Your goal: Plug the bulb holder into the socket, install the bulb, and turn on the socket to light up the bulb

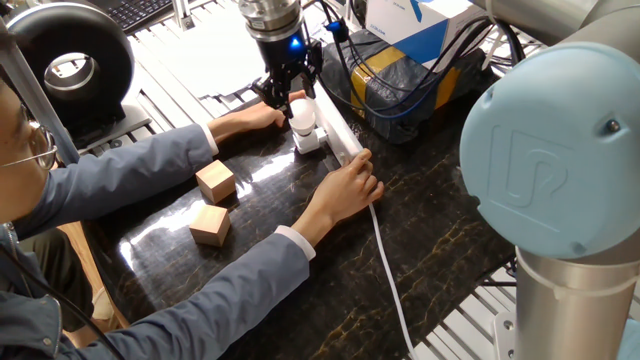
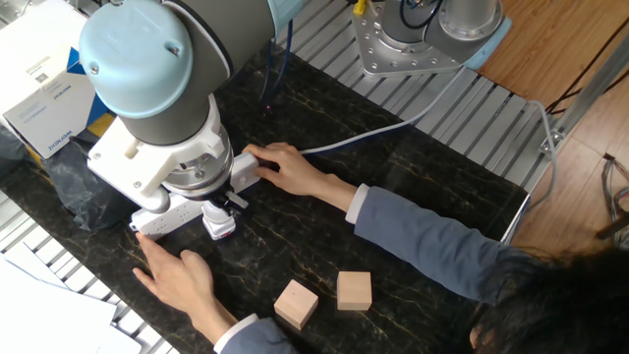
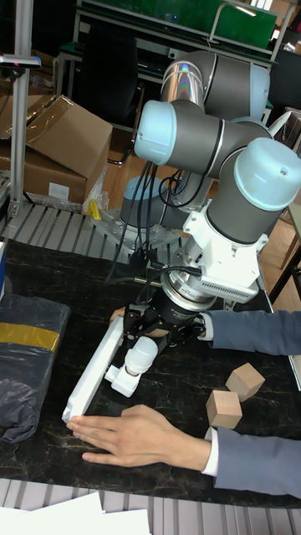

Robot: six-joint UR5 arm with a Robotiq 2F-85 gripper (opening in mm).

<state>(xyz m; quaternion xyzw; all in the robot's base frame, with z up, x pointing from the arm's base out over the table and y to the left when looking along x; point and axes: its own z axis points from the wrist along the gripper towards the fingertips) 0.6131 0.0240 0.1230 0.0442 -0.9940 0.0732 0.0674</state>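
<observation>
The white socket [image 1: 342, 138] lies on the dark table, its cable [image 1: 388, 270] trailing toward the front. The bulb holder [image 1: 309, 141] sits against the socket's side, and the white bulb [image 1: 303, 117] stands in it. My gripper [image 1: 294, 98] comes down from above, its dark fingers closed on the bulb's top. From the tall fixed view the bulb [image 3: 140, 354] leans out of the gripper [image 3: 155, 334] toward the holder [image 3: 122, 381] beside the socket [image 3: 94, 372]. In the other fixed view the wrist [image 2: 187, 167] hides the fingers and most of the bulb.
A person's hand [image 1: 352, 186] presses on the socket and the other hand [image 1: 247, 121] rests right beside the gripper. Two wooden cubes [image 1: 215, 181] [image 1: 210, 225] sit to the left. A dark wrapped box with yellow tape [image 1: 398, 82] stands behind the socket.
</observation>
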